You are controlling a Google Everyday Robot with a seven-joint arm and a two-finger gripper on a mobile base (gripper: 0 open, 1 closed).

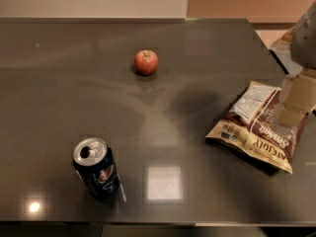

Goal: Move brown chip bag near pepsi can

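Note:
The brown chip bag (254,127) lies flat on the dark table at the right, tan and dark brown with a white label panel. The pepsi can (96,169) stands upright near the table's front left, dark blue with an opened silver top. My gripper (295,101) comes in from the upper right and hangs over the bag's right part, its pale fingers pointing down at the bag. The can is far to the left of the bag and the gripper.
A red apple (146,62) sits at the back middle of the table (197,58). The table's right edge runs close behind the bag, and its front edge lies just below the can. Bright light reflections show on the glossy top.

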